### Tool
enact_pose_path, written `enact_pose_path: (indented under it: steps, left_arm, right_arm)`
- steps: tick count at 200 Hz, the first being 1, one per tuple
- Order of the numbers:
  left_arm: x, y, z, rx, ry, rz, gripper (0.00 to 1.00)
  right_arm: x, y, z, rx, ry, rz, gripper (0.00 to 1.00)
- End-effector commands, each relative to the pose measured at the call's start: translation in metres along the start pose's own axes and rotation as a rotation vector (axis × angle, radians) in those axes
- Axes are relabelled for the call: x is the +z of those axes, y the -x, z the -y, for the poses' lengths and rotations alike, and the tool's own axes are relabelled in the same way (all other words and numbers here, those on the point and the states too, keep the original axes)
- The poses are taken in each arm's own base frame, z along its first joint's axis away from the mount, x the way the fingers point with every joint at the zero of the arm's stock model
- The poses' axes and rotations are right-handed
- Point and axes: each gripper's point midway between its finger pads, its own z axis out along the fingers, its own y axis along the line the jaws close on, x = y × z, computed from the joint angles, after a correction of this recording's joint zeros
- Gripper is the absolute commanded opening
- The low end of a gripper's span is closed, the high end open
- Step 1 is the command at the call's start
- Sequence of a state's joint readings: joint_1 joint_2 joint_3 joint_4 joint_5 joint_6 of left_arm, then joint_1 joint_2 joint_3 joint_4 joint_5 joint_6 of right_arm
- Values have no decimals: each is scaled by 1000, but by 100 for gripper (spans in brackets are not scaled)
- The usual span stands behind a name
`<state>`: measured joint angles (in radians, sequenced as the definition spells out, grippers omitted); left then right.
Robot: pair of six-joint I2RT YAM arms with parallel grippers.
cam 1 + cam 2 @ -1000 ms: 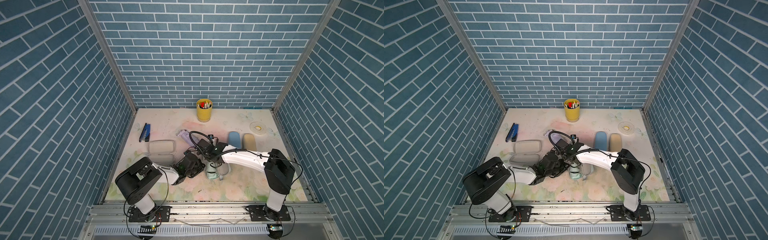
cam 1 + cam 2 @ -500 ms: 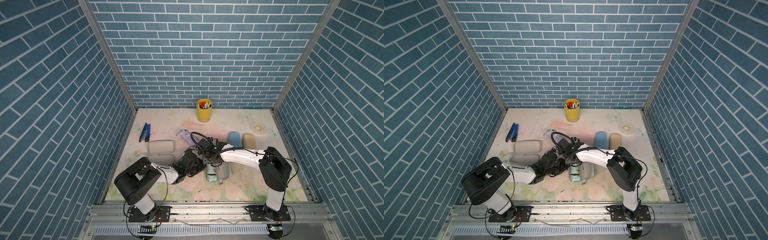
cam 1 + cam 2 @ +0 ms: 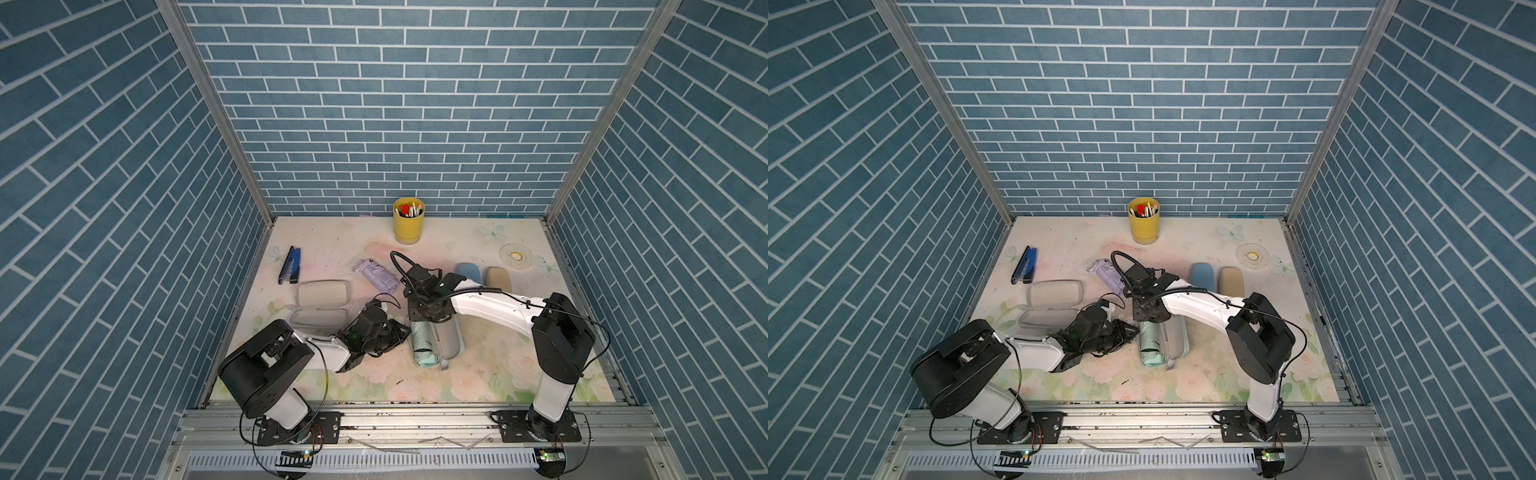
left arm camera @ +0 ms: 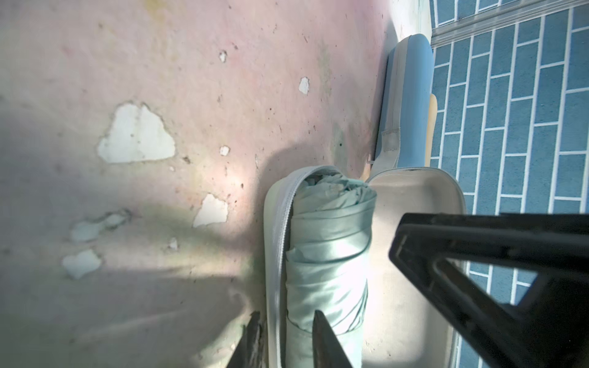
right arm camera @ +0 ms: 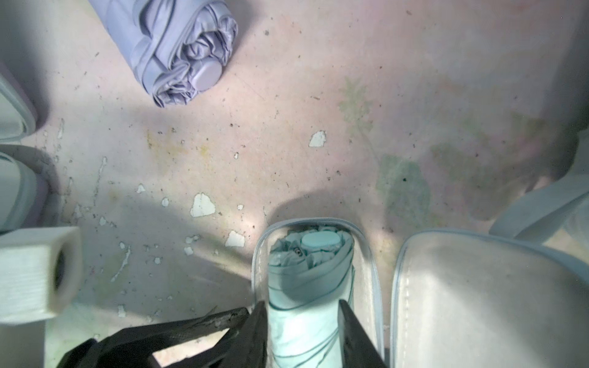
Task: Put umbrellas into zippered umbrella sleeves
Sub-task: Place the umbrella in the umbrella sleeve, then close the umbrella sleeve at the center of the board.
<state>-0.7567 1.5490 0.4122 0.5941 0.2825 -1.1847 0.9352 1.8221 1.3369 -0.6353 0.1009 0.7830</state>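
In both top views the mint umbrella (image 3: 423,344) (image 3: 1152,343) lay in one half of an opened sleeve (image 3: 451,345) near the middle of the counter (image 3: 498,374). The right fingers (image 3: 428,320) sat over its far end. The left fingers (image 3: 398,334) reached it from the side. The lilac umbrella (image 3: 379,275) lay loose farther back, between a second opened sleeve (image 3: 322,293) and the closed blue sleeve (image 3: 469,272) and tan sleeve (image 3: 498,277). A yellow pen cup (image 3: 408,227) stood by the back wall, and a stapler (image 3: 291,266) lay at the left.

In the left wrist view the left fingers (image 4: 322,337) stood parted astride the sleeve's zip edge (image 4: 277,223), one outside the wall and one over the umbrella's fabric (image 4: 331,248). Whether they pinched that edge could not be told.

In the right wrist view the right fingers (image 5: 352,331) grasped the mint umbrella (image 5: 306,270), one pressed on each side. Its capped end lay tucked inside the sleeve's rounded end (image 5: 373,264). The lilac umbrella (image 5: 172,47) lay apart on the bare counter.
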Motion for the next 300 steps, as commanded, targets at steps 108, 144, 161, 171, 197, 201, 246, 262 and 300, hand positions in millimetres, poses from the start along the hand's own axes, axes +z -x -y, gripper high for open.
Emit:
enact_pose_path:
  steps: [108,144,161,171,197,201,246,262,300]
  left_arm:
    - [-33,-6,-1,118,33,-31,70]
    - [-12,-23,3,140,27,-81,73]
    - [0,-24,0,120,11,-86,67]
    - [6,-24,1,109,-4,-85,63]
    - [17,-25,1,80,-27,-96,48]
    - [18,-25,0,78,-27,-96,46]
    - [25,-22,-6,54,-51,-101,31]
    - [16,-18,-13,36,-53,-92,32]
    - [0,-22,-22,42,-36,-96,38]
  right_arm:
    - [-70,6,81,93,253,-16,59]
    - [-45,-20,89,158,464,-121,70]
    - [-34,-23,78,150,549,-130,70]
    - [-32,-22,71,146,595,-124,70]
    - [-49,-27,43,51,652,-125,69]
    - [-52,-29,38,32,652,-129,69]
    - [-32,-57,3,-60,620,-238,68]
    - [-22,-59,4,-49,604,-246,68]
    - [-13,-57,13,-16,549,-227,66]
